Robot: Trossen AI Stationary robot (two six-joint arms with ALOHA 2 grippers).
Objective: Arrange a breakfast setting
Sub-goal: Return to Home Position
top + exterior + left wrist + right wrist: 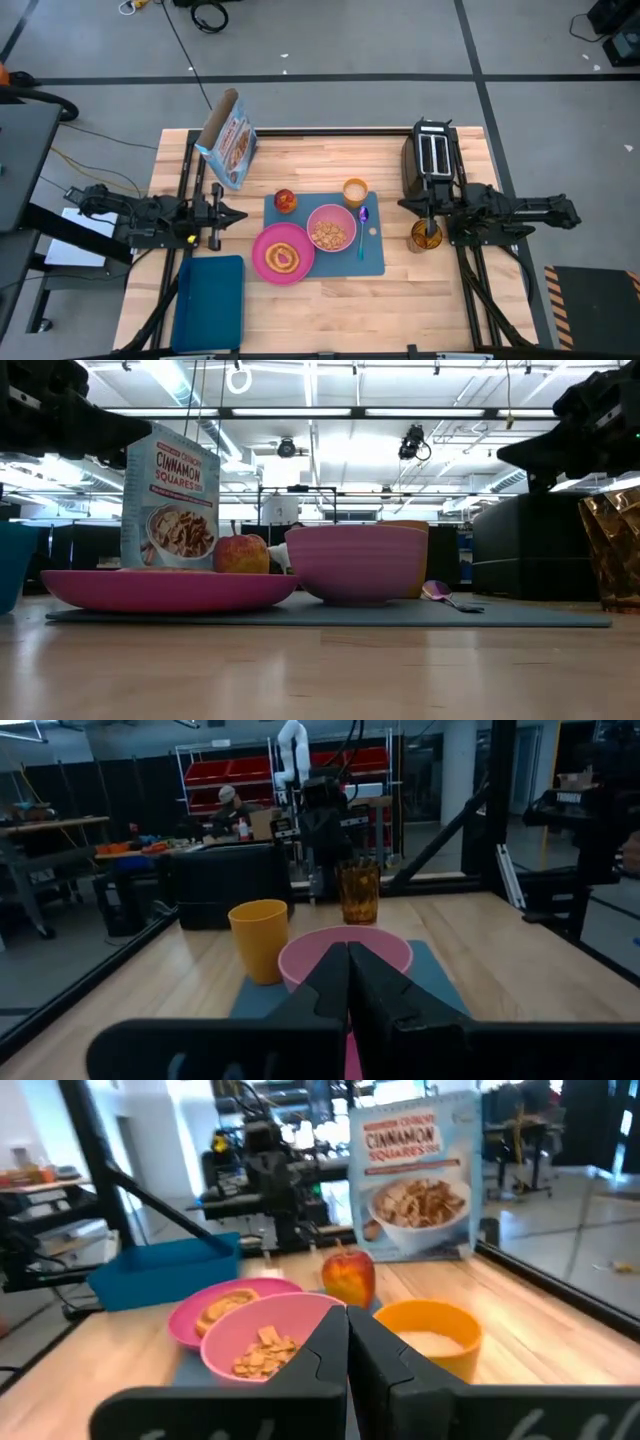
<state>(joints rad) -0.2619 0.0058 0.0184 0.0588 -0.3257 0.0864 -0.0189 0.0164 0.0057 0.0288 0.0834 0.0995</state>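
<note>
1. Blue placemat (pixel 378 262) lies in the middle of the wooden surface (pixel 330 310), its long side running left to right
2. Round pink plate (pixel 262 262) sits at the mat's near left corner, overhanging the edge, with the bagel (pixel 283 257) lying flat in its centre
3. Smaller pink bowl (pixel 310 228) stands on the mat close against the plate's far right rim and holds pieces of cereal
4. Blue-purple spoon (pixel 363 232) lies on the mat just right of the bowl, head toward the far side
5. Small orange cup (pixel 355 191) stands upright at the mat's far edge, just beyond the bowl
6. Red apple (pixel 286 200) rests on the mat's far left corner, just beyond the plate
7. Blue cereal box (pixel 232 148) stands upright on bare wood, far and left of the mat and apart from it, printed front turned toward the setting
8. Left gripper (pixel 238 214) hangs above the surface left of the mat, pointing right at the apple; its fingers (pixel 330 982) are clenched together on nothing
9. Right gripper (pixel 404 205) hangs right of the mat, pointing left; its fingers (pixel 328 1342) are likewise pressed together and empty
10. Black toaster (pixel 432 155) stands at the far right, an amber glass (pixel 426 236) is just beside the mat's right edge, and a dark-blue tray (pixel 208 300) lies at the near left
</note>
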